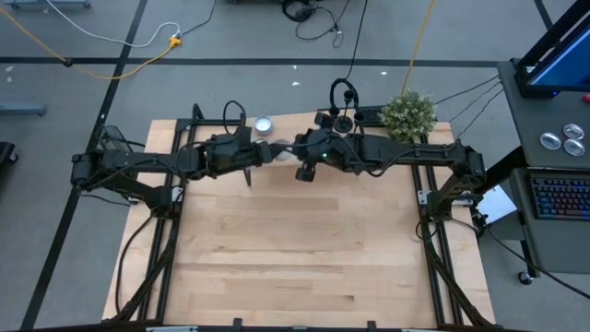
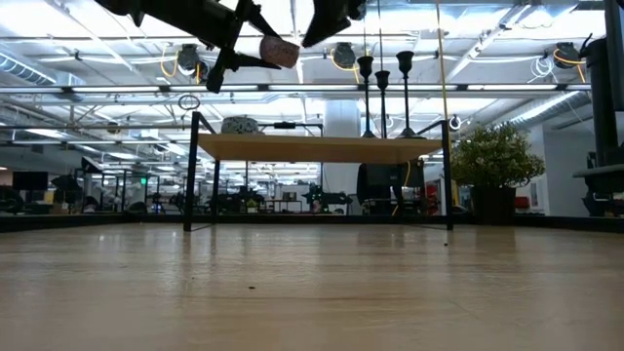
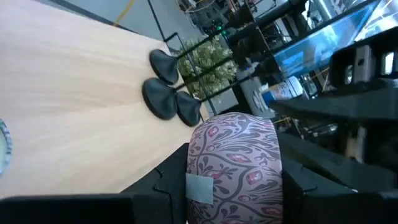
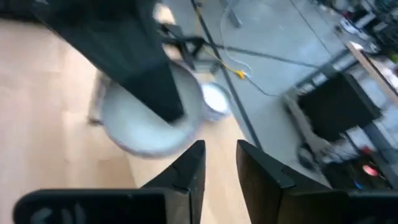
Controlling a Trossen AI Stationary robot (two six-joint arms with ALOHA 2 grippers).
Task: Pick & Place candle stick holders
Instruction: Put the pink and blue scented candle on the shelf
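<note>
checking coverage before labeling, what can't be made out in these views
- Candle stick holders: in the high view, too small and dark beside the right arm to count.
- Patterned candle in the left hand: its end is cut off by the left wrist view's edge.
- Round white object: right wrist view, blurred, partly behind something dark.

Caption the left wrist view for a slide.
Left gripper holds a paisley-patterned candle; three black candle stick holders stand beyond.

Grey floor (image 1: 230,37), bright ceiling strip lights (image 2: 117,54)
</note>
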